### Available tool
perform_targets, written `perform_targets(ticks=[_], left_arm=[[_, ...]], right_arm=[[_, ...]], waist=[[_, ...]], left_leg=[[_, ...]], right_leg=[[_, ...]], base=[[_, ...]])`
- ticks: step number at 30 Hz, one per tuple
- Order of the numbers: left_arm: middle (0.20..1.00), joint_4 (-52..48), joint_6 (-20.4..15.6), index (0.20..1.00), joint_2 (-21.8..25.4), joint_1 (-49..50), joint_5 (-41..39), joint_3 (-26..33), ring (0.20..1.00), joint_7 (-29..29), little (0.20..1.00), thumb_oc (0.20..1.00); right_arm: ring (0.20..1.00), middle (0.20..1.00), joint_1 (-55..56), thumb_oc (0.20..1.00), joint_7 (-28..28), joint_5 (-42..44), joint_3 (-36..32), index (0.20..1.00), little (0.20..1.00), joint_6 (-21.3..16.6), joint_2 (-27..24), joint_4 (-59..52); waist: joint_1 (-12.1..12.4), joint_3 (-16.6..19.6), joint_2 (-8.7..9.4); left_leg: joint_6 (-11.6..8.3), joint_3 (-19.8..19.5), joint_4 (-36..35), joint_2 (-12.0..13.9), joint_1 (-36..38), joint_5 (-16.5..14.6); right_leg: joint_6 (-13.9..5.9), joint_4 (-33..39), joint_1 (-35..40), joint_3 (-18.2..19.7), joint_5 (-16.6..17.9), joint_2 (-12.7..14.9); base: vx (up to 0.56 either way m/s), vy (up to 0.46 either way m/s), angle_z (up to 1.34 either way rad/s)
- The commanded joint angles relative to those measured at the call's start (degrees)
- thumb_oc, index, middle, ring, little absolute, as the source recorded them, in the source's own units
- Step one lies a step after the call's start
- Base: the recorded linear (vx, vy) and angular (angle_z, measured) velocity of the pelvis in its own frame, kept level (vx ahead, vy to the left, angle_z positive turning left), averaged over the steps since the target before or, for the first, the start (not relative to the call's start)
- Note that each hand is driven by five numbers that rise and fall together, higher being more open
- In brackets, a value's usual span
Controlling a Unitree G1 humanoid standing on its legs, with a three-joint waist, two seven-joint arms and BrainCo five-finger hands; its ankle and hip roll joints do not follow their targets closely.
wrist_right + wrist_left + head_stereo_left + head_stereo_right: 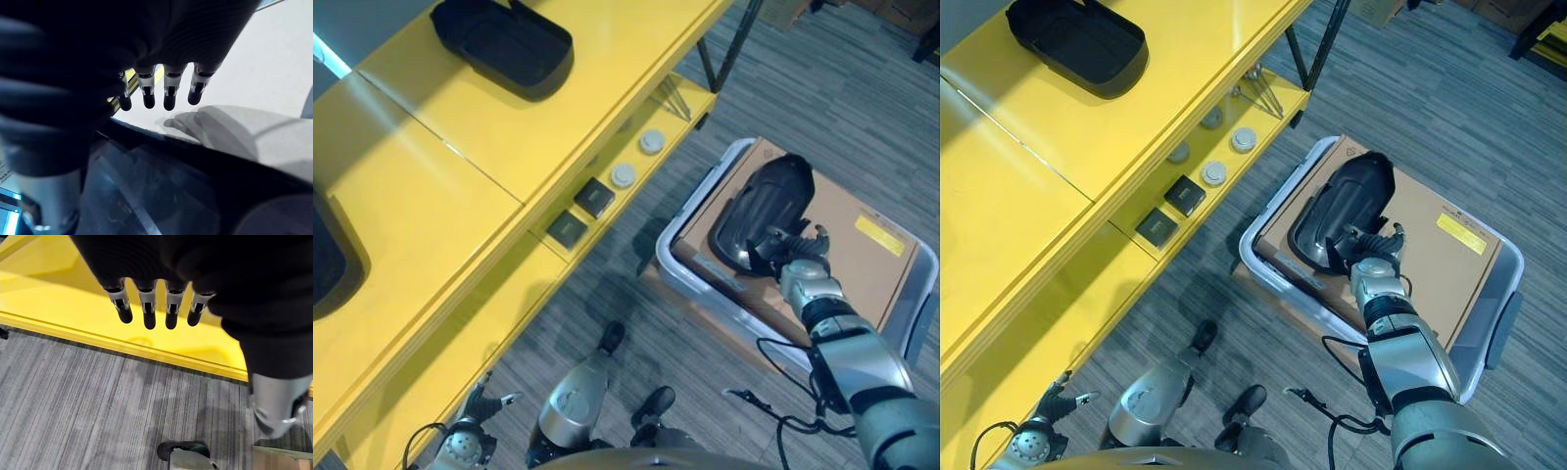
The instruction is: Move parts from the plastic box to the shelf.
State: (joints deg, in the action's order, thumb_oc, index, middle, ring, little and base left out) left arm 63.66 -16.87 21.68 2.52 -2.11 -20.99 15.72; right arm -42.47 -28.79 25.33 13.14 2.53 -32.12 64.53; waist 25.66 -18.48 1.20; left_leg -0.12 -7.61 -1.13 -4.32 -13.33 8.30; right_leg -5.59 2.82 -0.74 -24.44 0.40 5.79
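Note:
A long black moulded part lies on a cardboard sheet on top of the grey plastic box. My right hand is at the part's near end, open. Its straight fingers reach over the part's dark rim without curling round it. The yellow shelf stands to the left, and a black part like the first rests on its top board at the far end. My left hand hangs low by the shelf's bottom board, with its fingers straight and holding nothing.
Another black part shows at the left edge of the shelf top. On the bottom board lie two small black boxes and four white discs. Grey carpet runs between the shelf and the box.

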Motion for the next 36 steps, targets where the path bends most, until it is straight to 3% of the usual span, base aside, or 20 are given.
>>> perform_targets(ticks=[1, 7, 10, 15, 16, 17, 18, 26, 31, 36], left_arm=[[1.0, 1.03, -0.36, 1.0, 0.96, 2.62, -0.09, -2.08, 1.0, -0.36, 1.0, 1.0], [1.0, 1.04, -0.63, 1.0, 1.17, 2.27, -0.6, -1.78, 1.0, -0.76, 1.0, 1.0], [1.0, 0.9, -0.53, 1.0, 1.31, 2.0, -0.53, -1.41, 1.0, -1.0, 1.0, 1.0], [1.0, 1.04, -0.9, 1.0, 1.1, 1.15, -1.03, -1.96, 1.0, -1.07, 1.0, 1.0], [1.0, 0.96, -1.11, 1.0, 1.2, 0.93, -1.13, -1.99, 1.0, -1.18, 1.0, 1.0], [1.0, 0.75, -1.11, 1.0, 1.27, 0.58, -1.31, -2.0, 1.0, -1.31, 1.0, 1.0], [1.0, 0.52, -0.99, 1.0, 1.29, 0.15, -1.6, -2.26, 1.0, -1.29, 1.0, 1.0], [1.0, -0.26, -1.57, 1.0, 1.89, -0.46, -2.24, -2.84, 1.0, -0.57, 1.0, 1.0], [1.0, -0.52, -2.35, 1.0, 1.95, -0.34, -2.43, -2.59, 1.0, -0.23, 1.0, 1.0], [1.0, -0.83, -3.37, 1.0, 1.39, 0.13, -1.08, -2.75, 1.0, 1.05, 1.0, 1.0]], right_arm=[[1.0, 1.0, 1.97, 1.0, -0.33, -1.2, 3.66, 1.0, 1.0, -1.07, -3.32, -1.37], [1.0, 1.0, 1.31, 1.0, 0.08, -3.38, 4.85, 1.0, 1.0, 1.44, -2.67, -1.71], [1.0, 1.0, 1.31, 1.0, 0.63, -6.12, 5.98, 1.0, 1.0, 5.35, -2.17, -1.3], [1.0, 1.0, 3.06, 1.0, 2.47, -10.26, 8.4, 1.0, 1.0, 6.88, -1.14, 4.98], [0.784, 0.784, 3.41, 0.784, 2.57, -11.13, 8.9, 0.784, 0.784, 7.56, -0.93, 5.56], [0.432, 0.432, 3.96, 0.432, 2.98, -12.07, 9.37, 0.432, 0.432, 8.06, -0.86, 6.45], [0.2, 0.2, 4.38, 0.2, 2.81, -11.6, 9.87, 0.2, 0.2, 8.26, -0.72, 7.21], [0.2, 0.2, 5.13, 0.2, 2.56, -7.86, 8.43, 0.2, 0.2, 5.92, -1.51, 7.59], [0.2, 0.2, 5.34, 0.2, 2.4, -7.58, 7.74, 0.2, 0.2, 5.32, -1.55, 6.64], [0.2, 0.2, 6.98, 0.2, 2.01, -4.86, 6.15, 0.2, 0.2, 1.82, -1.45, 6.0]], waist=[[0.83, 2.66, -0.51], [0.92, 2.15, -0.18], [1.02, 1.93, 0.02], [1.29, 1.34, -0.45], [1.3, 1.06, -0.5], [1.29, 0.78, -0.58], [1.29, 0.46, -0.62], [0.74, -0.29, -0.16], [0.32, 0.61, 0.17], [-0.15, 2.46, 0.44]], left_leg=[[-0.89, -0.5, 2.11, 1.22, -2.17, -8.35], [-0.83, -0.4, 2.49, 1.05, -3.15, -8.35], [-0.79, -0.35, 2.67, 0.93, -3.59, -8.32], [-0.7, -0.51, 3.06, 0.78, -4.56, -8.17], [-0.66, -0.51, 3.32, 0.72, -4.96, -8.16], [-0.64, -0.54, 3.51, 0.69, -5.4, -8.13], [-0.62, -0.61, 3.69, 0.63, -5.75, -8.07], [-0.51, -0.44, 4.11, 0.57, -6.55, -8.08], [-0.54, 0.02, 3.92, 0.91, -5.37, -8.4], [-0.79, 0.33, 2.89, 1.49, -2.73, -8.57]], right_leg=[[-2.34, -5.37, -5.83, -0.06, -3.39, 3.64], [-2.47, -5.7, -6.76, 0.17, -3.33, 3.57], [-2.5, -5.81, -7.16, 0.26, -3.28, 3.6], [-2.49, -6.35, -8.06, 0.15, -3.24, 3.79], [-2.49, -6.56, -8.41, 0.13, -3.21, 3.85], [-2.51, -6.74, -8.78, 0.06, -3.18, 3.94], [-2.52, -6.92, -9.1, 0.02, -3.1, 3.95], [-2.5, -7.3, -10.1, 0.52, -2.94, 3.59], [-2.48, -6.96, -9.2, 0.97, -3.05, 3.44], [-2.38, -5.93, -6.81, 1.36, -3.1, 3.2]], base=[[0.0, 0.0, 0.0], [0.0, 0.0, 0.0], [0.0, 0.0, 0.0], [-0.01, -0.001, 0.02], [-0.05, -0.014, 0.07], [-0.06, -0.022, 0.08], [-0.06, -0.03, 0.07], [-0.03, -0.018, 0.04], [0.0, -0.017, -0.04], [0.02, -0.048, -0.05]])
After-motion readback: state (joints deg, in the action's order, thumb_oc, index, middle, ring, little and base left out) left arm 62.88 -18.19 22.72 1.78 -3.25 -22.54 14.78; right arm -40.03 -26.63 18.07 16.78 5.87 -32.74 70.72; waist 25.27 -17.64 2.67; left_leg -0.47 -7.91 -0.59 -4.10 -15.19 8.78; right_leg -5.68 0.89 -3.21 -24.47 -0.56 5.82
